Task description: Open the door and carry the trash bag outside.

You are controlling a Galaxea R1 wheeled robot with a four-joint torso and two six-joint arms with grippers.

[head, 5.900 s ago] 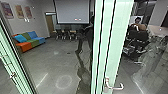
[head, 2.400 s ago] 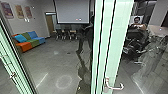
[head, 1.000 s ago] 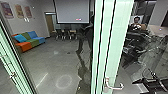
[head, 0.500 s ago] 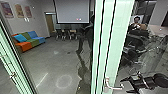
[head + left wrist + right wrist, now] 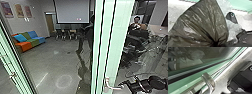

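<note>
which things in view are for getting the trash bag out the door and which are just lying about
For the job:
- dark trash bag
- lever door handle
- glass door
- right pincer, by the handle

Just around:
- orange, green and blue sofa
- wall posters
- projection screen
- chairs

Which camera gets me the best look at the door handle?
The right wrist view: the door handle is large there, its bend plain. The head view has it smaller, the right gripper by its end. The left wrist view is on the trash bag instead.
</note>
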